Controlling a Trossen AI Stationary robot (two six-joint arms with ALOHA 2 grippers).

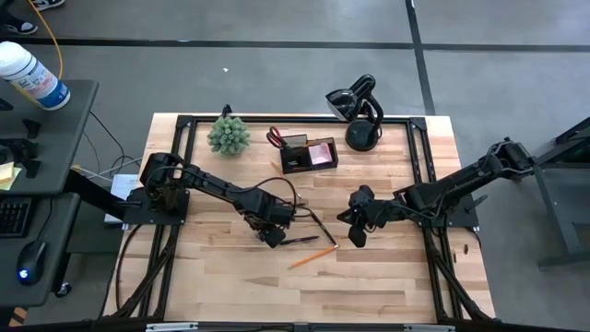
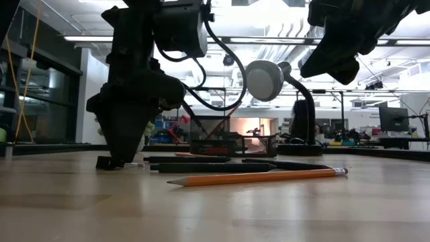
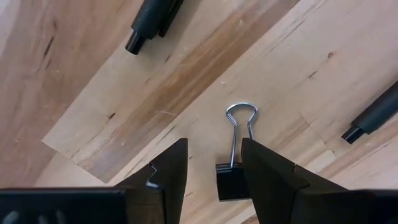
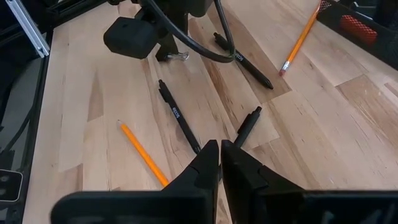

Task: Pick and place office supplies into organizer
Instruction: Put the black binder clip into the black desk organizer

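Wooden tabletop (image 1: 230, 277) lay under a black binder clip (image 3: 232, 177), which rested flat on the boards between the left gripper (image 3: 213, 174)'s parted fingers (image 3: 169, 171), close against one and apart from the other, its wire loop pointing away. Black pens (image 4: 179, 117) and an orange pencil (image 1: 312, 256) lay nearby. Right gripper (image 4: 220, 155) hung closed and empty above them, well short of the organizer (image 1: 309, 153)

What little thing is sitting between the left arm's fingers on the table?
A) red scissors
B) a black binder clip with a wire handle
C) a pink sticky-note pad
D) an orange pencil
B: the left wrist view shows a black binder clip between the open fingers.
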